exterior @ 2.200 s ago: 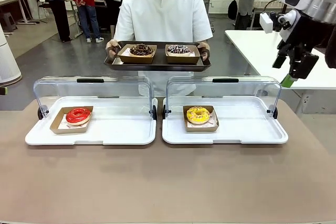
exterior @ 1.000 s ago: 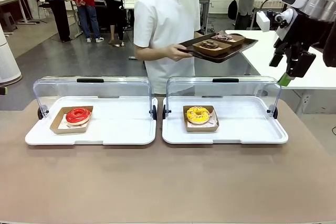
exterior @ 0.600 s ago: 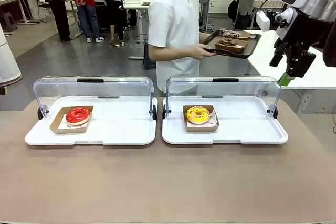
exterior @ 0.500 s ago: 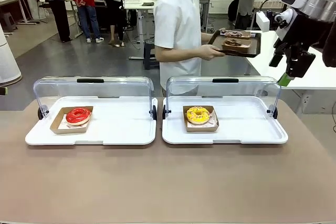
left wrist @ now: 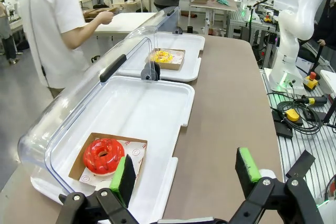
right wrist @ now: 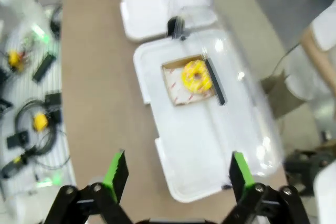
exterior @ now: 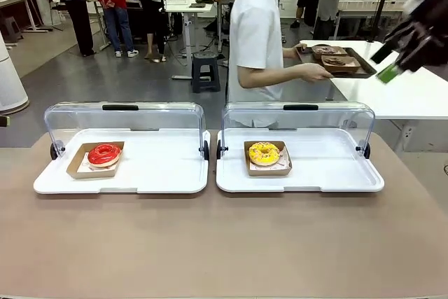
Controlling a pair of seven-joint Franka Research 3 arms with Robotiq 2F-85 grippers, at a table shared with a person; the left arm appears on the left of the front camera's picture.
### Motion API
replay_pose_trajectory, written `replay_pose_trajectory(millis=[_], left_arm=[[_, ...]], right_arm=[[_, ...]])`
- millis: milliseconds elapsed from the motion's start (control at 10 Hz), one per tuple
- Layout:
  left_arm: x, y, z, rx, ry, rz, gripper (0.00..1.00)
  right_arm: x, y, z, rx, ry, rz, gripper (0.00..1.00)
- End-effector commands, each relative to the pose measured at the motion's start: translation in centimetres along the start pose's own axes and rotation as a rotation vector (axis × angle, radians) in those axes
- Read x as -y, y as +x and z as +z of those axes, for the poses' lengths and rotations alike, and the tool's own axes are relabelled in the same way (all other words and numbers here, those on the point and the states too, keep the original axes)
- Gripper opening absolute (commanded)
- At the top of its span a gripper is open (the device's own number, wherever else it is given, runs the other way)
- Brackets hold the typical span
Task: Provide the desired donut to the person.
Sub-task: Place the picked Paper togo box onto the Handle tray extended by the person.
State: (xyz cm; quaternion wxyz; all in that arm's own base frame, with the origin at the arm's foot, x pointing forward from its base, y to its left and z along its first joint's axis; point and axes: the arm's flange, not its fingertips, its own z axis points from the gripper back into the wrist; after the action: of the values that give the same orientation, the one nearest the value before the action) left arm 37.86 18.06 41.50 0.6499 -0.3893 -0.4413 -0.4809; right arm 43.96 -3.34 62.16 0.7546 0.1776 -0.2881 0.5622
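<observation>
So, person [exterior: 257, 33]: side-on behind the cases, holding a dark tray [exterior: 337, 61]
red donut [exterior: 104, 153]: left case
yellow donut [exterior: 264, 152]: right case
left gripper [left wrist: 185, 172]: fingers wide apart, empty
right gripper [right wrist: 174, 173]: spread too, nothing held

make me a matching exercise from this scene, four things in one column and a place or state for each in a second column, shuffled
Column 1
1. red glazed donut
2. yellow glazed donut
3. dark tray of chocolate donuts
4. left gripper

Column 2
A. held by the person in the white shirt, over the white side table
B. in a cardboard tray in the white display case on the robot's right
C. open, with nothing between its green pads
D. in a cardboard tray in the white display case on the robot's left

Pairs: 1-D, 2-B, 3-A, 4-C
</observation>
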Motion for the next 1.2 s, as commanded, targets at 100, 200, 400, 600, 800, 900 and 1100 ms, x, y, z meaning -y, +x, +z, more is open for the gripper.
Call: replay_pose_trajectory(millis=[100, 200, 400, 600, 800, 900, 1100], left_arm=[[0.1, 0.1, 0.1, 0.011, 0.003, -0.008, 1.0], [0.1, 0.1, 0.1, 0.011, 0.003, -0.008, 1.0], [0.1, 0.1, 0.1, 0.011, 0.003, -0.008, 1.0], [0.1, 0.1, 0.1, 0.011, 0.003, -0.008, 1.0], [0.1, 0.1, 0.1, 0.011, 0.003, -0.008, 1.0], [0.1, 0.1, 0.1, 0.011, 0.003, -0.008, 1.0], [0.1, 0.1, 0.1, 0.011, 0.003, -0.008, 1.0]], right_arm=[[4.7, -9.0, 0.7, 0.234, 0.013, -0.04, 1.0], [5.6, -13.1, 1.1, 0.263, 0.003, -0.02, 1.0], [5.6, -19.9, 2.3, 0.35, -0.027, -0.033, 1.0], [5.2, -23.3, 2.7, 0.491, 0.105, 0.012, 1.0], [5.1, -25.0, 2.3, 0.473, 0.212, 0.061, 1.0], [5.3, -25.6, 2.1, 0.476, 0.232, 0.06, 1.0], [5.3, -26.1, 2.0, 0.466, 0.239, 0.058, 1.0]])
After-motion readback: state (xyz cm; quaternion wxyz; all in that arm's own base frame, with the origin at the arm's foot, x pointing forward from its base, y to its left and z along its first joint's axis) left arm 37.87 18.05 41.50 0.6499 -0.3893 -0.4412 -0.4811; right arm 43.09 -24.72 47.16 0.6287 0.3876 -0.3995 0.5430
